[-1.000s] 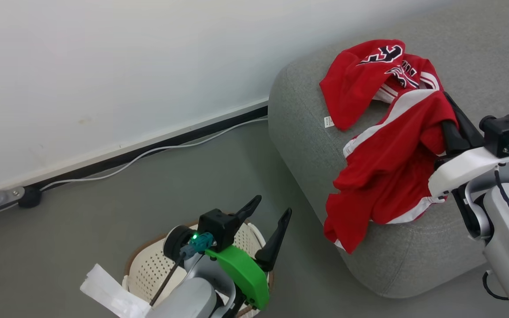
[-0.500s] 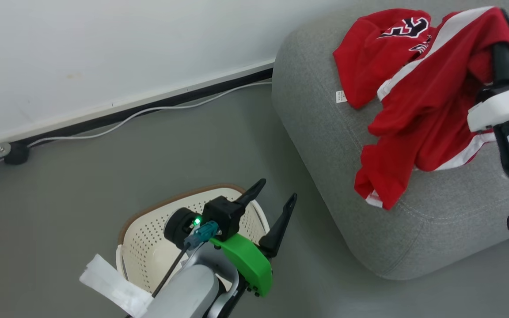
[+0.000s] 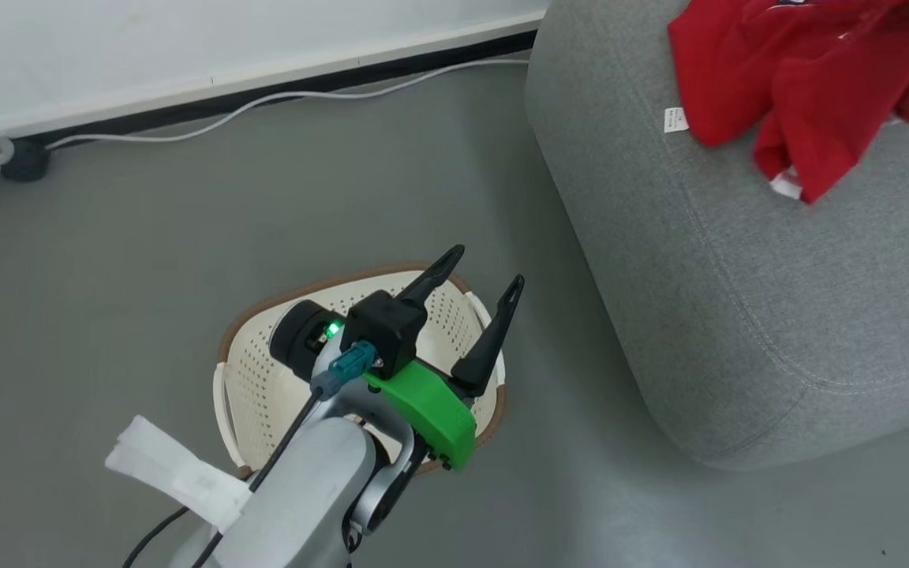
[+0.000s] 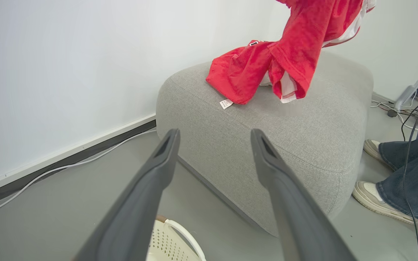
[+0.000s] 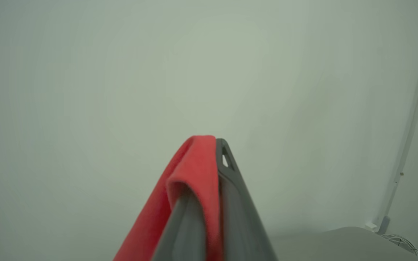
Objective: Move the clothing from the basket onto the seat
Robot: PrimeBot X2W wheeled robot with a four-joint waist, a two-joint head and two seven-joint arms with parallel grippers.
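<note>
Looks down more steeply than a second ago, with the basket [image 3: 253,394] nearer mid-frame on the grey floor and the seat [image 3: 723,300] pushed to the upper right. Counts as a shift of the head camera, not a move of basket or seat.

Brings a real change in the clothing. Leaves one red garment [image 4: 238,74] lying on top of the seat as before, small white label [image 4: 225,104] at its edge. Lifts the other garment [image 4: 303,43], a second ago draped down the seat's front, so that it now hangs from above the left wrist view, white-trimmed hem just reaching the cushion beside the first.

Finds the right pincer [image 5: 214,145] clamped tight on a fold of that red cloth, raised against the pale wall. Finds the left pincer [image 3: 488,266] spread wide, gripping nothing, poised above the basket.

Reveals no red in the visible part of the basket, partly hidden behind the left arm. Suggests a transfer almost finished: both pieces out, one settled, one held above the seat. Probably calls next for lowering and letting go well back from the rounded front, to avoid a slide to the floor.
</note>
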